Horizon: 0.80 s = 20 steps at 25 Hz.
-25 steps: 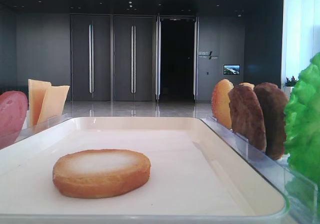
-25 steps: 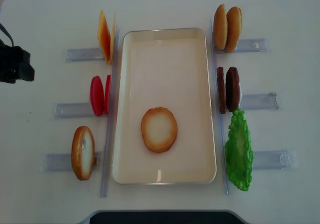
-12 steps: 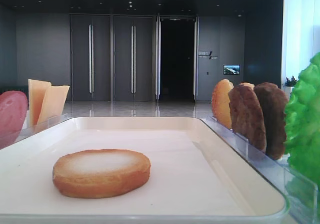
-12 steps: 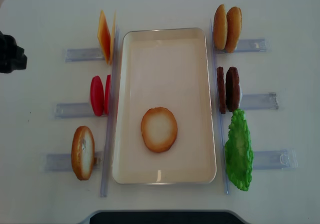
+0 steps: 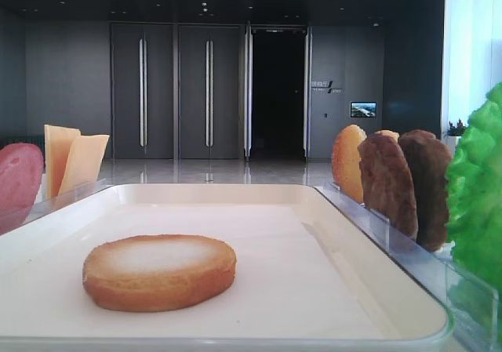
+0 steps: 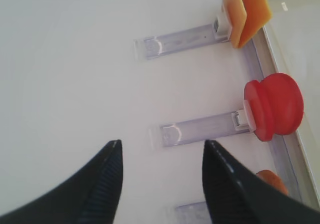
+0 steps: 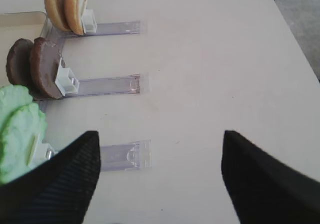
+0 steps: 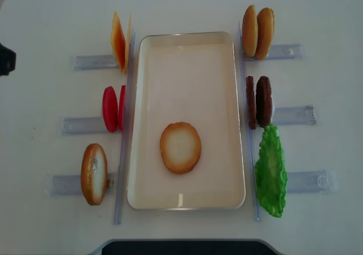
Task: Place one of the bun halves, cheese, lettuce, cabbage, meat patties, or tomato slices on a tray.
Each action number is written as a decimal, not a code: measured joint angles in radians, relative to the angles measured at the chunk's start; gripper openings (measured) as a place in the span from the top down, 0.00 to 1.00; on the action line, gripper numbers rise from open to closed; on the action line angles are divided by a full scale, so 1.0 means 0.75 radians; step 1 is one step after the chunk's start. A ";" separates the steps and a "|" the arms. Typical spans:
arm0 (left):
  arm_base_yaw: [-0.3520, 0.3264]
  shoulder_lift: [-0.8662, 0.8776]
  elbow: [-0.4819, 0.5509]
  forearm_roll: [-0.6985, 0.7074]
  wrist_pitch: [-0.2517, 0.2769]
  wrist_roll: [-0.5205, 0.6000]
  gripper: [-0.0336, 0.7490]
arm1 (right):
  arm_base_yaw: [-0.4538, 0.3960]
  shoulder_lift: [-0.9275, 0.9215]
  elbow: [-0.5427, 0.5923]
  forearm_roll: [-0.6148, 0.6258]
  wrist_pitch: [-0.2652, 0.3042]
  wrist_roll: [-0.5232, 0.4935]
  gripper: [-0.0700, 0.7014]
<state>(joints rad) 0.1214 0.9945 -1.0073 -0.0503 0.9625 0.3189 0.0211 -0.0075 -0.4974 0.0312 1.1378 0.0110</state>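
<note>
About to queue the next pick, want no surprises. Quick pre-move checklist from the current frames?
1. Cream-white rectangular tray has free space: ok, only one round golden-brown bun half lies flat in it.
2. Left end effector empty, jaws apart: ok.
3. Right end effector empty, jaws apart: ok.
4. Dark brown round meat patties upright in clear holder: ok.
5. Red round tomato slices upright: ok.
6. Bright green frilly lettuce seated in holder: ok.

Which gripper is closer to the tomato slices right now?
Left. The left gripper hangs open over bare table just outboard of the tomato slices. The right gripper is open across the tray, beside the lettuce.
</note>
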 joint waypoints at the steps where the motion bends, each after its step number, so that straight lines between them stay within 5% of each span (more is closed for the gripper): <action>1: 0.000 -0.037 0.002 0.001 0.010 -0.002 0.46 | 0.000 0.000 0.000 0.000 0.000 0.000 0.24; 13: 0.000 -0.577 0.267 -0.060 0.040 -0.036 0.46 | 0.000 0.000 0.000 0.000 0.000 0.000 0.24; 20: 0.000 -0.876 0.485 -0.132 0.000 -0.058 0.46 | 0.000 0.000 0.000 0.000 0.000 0.000 0.24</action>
<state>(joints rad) 0.1214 0.3376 -0.6436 -0.1495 0.9626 0.2751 0.0211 -0.0075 -0.4974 0.0312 1.1378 0.0110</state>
